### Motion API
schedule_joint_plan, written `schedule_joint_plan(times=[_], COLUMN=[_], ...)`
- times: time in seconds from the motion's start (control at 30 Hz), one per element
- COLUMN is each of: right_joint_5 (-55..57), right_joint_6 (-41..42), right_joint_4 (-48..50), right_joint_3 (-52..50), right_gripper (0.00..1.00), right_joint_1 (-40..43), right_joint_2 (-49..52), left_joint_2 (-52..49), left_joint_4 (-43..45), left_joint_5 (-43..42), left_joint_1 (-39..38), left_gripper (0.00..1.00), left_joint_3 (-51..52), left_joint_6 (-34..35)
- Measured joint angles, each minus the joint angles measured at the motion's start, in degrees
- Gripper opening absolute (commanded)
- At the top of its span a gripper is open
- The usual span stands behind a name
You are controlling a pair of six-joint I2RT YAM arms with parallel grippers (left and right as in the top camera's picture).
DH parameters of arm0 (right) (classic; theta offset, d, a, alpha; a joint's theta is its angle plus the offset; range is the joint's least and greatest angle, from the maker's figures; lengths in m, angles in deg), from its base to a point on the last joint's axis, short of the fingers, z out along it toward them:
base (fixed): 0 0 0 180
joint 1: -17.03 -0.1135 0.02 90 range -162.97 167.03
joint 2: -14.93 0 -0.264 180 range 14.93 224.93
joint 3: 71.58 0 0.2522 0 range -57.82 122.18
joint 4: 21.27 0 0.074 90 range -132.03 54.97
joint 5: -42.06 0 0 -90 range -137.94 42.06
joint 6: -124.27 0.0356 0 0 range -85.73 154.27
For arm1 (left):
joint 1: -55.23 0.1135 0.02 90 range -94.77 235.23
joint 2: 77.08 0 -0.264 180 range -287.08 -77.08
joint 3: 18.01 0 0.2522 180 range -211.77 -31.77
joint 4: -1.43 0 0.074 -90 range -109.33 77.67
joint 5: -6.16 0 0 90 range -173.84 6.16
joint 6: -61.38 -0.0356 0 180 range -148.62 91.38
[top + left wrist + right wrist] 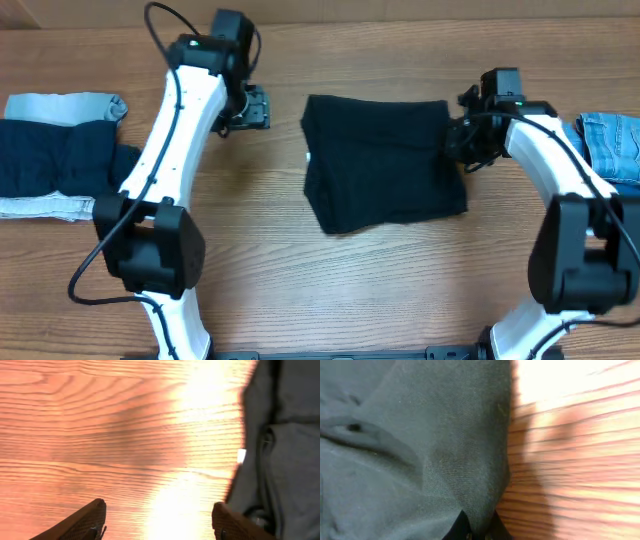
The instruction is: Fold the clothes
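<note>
large plain black cloth garment [385, 160], seemingly part-folded, is pinched at its 3 o'clock edge by the closed right gripper [458, 140]; left gripper [255, 107] is seen parted and empty at its 10 o'clock; more folding is judged left

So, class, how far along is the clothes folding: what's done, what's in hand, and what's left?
Looks done: the navy garment sits on grey cloth at the left, apparently stacked. In hand: the right pincer is shut on the right edge of the black garment, which lies mid-table and is not yet neatly folded; the left pincer hangs open over the table. Left: finishing that fold, and probably the denim at the right edge.
</note>
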Motion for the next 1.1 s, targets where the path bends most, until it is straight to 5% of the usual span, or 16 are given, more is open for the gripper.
schedule_joint_plan(times=[0.1,0.43,0.73,0.93,1.1], right_joint_5=[3.2,3.3,3.3,3.2,3.3], right_joint_6=[-0.4,4.7,16.2,20.1,17.8], right_joint_4=[-2.5,-0.4,6.1,7.6,-0.6], right_joint_3=[1.8,5.6,5.8,5.9,13.4], right_gripper=[0.04,0.04,0.06,0.40,0.50], right_joint_1=[-0.6,-22.0,-30.1,-31.6,-31.6], right_joint_2=[-3.9,-3.9,7.2,10.7,11.0], left_joint_2=[0.0,0.0,0.0,0.0,0.0], left_joint_4=[0.0,1.0,1.0,1.0,1.0], left_joint_5=[0.6,1.0,1.0,1.0,1.0], left_joint_1=[1.9,3.1,3.1,3.1,3.1], left_gripper=[1.00,1.00,1.00,1.00,1.00], left_joint_3=[0.0,0.0,0.0,0.0,0.0], left_joint_6=[-0.5,-0.7,-0.7,-0.7,-0.7])
